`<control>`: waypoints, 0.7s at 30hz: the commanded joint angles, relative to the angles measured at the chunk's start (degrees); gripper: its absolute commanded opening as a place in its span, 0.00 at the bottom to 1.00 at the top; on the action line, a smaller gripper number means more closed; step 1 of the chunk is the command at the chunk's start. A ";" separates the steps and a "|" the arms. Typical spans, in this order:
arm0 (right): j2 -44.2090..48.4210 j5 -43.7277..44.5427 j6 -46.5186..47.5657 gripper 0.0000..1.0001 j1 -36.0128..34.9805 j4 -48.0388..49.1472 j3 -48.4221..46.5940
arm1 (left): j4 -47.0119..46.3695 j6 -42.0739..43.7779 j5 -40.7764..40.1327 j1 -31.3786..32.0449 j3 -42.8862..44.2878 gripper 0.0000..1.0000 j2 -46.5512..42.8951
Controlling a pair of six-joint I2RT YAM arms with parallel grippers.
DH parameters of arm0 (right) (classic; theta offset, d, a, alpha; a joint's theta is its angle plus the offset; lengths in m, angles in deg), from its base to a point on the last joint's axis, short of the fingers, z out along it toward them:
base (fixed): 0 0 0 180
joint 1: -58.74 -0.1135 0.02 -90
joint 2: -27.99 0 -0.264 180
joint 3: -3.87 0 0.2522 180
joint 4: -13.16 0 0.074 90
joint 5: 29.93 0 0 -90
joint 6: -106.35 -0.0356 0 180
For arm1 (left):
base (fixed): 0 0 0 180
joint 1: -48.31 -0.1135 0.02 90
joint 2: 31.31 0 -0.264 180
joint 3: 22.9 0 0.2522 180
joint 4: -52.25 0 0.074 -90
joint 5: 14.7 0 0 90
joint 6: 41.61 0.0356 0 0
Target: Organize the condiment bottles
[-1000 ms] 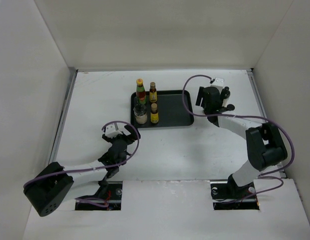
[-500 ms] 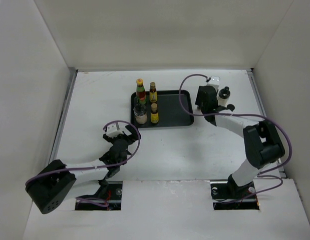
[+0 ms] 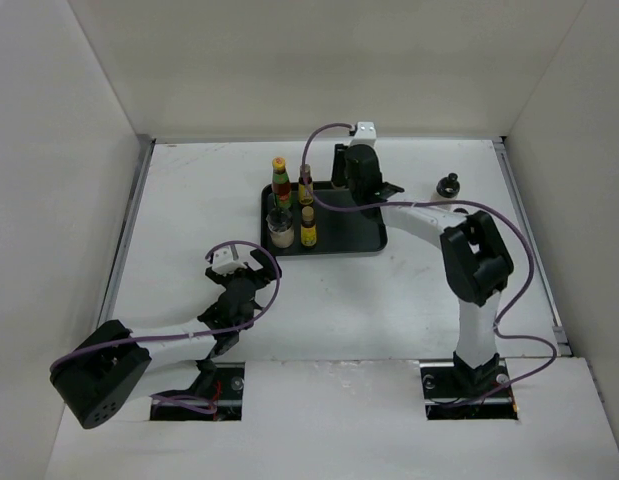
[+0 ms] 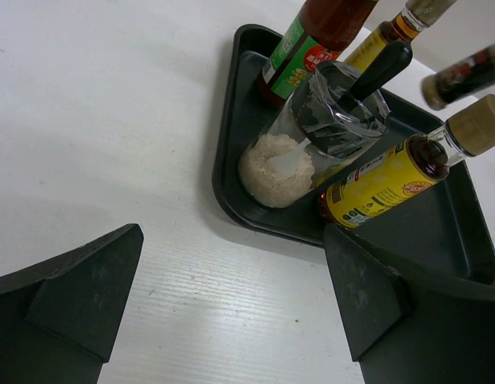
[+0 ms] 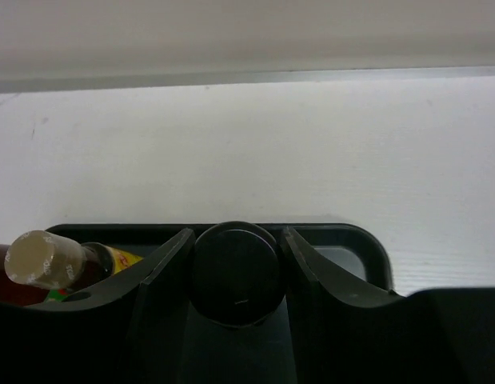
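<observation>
The right gripper (image 5: 235, 238) has swung from the table's right side to the far edge of the black rectangular tray (image 3: 351, 228). Its fingers are closed partway around a round, dark-capped bottle (image 5: 235, 276). A red bottle with a yellow cap (image 3: 280, 180) stands among others at the tray's left end. One small dark-topped jar (image 3: 449, 184) stays on the table, right of the tray. The left gripper (image 4: 231, 308) rests wide open, empty. The carried bottle likely joins the tray next.
</observation>
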 commanded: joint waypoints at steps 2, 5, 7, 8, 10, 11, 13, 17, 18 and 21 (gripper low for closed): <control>-3.78 -2.58 0.12 0.39 -1.69 -1.19 -6.46 | -3.35 -0.75 -0.09 0.33 1.60 1.00 -0.89; -6.41 -3.37 -0.76 0.39 -2.13 -2.68 -8.65 | -3.35 -0.75 0.25 0.24 1.60 1.00 -0.54; -8.00 -4.08 -1.20 0.40 -3.01 -4.17 -9.71 | -3.35 -0.75 0.43 0.42 1.69 1.00 -0.80; -8.61 -4.08 -1.29 0.41 -3.36 -4.70 -9.98 | -3.35 -0.75 0.25 0.42 1.69 1.00 -0.71; -10.28 -3.90 -1.81 0.41 -3.98 -5.58 -10.77 | -3.35 -0.75 0.08 0.24 1.69 1.00 -0.36; -10.90 -3.90 -1.99 0.42 -4.24 -6.02 -11.03 | -3.35 -0.75 0.43 0.24 1.69 1.00 -0.36; -11.17 -3.29 -2.52 0.45 -4.68 -6.46 -10.77 | -3.35 -0.75 0.43 0.51 1.69 1.00 -0.88; -10.56 -3.11 -3.05 0.52 -4.77 -6.55 -10.07 | -3.35 -0.75 0.43 0.42 1.78 1.00 -0.45; -9.86 -3.02 -3.13 0.55 -4.86 -6.55 -9.46 | -3.35 -0.75 0.43 0.51 1.78 1.00 -0.62; -6.35 -2.15 -3.14 0.70 -4.94 -6.20 -7.26 | -3.35 -0.75 0.17 0.33 1.34 1.00 -1.68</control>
